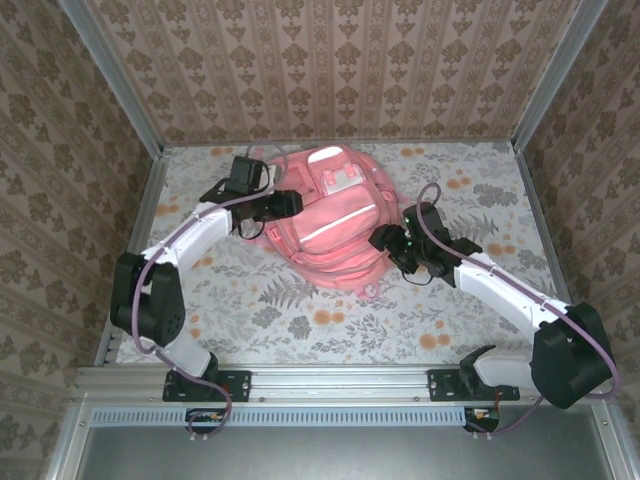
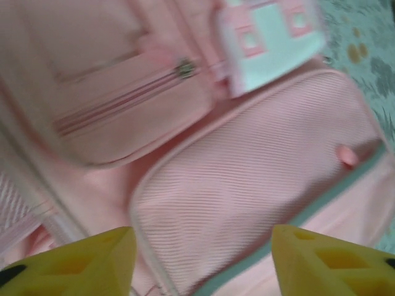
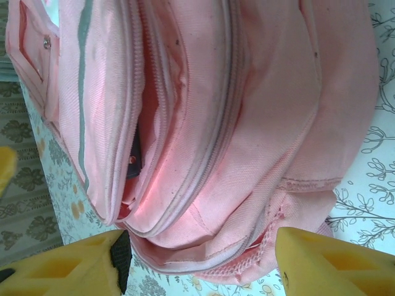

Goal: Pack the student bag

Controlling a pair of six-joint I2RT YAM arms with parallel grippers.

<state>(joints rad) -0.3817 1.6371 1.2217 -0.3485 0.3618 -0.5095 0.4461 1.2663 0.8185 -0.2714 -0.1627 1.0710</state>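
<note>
The main risk, as I judge it, is the slack fabric: the student bag [image 1: 325, 215] lies flat on the bench [image 1: 300, 320], just toward 12 o'clock of its middle, and in the right wrist view one zipped compartment gapes with something dark inside. A finger closing on loose cloth could snag the zip or drag the whole bag, and the contents could slide out. The left gripper [image 1: 283, 204] hovers at the bag's 9 o'clock side over the front pockets, jaws apart and holding nothing. The right gripper [image 1: 385, 240] sits at the bag's 4 o'clock edge, facing that gap, jaws wide and empty.
</note>
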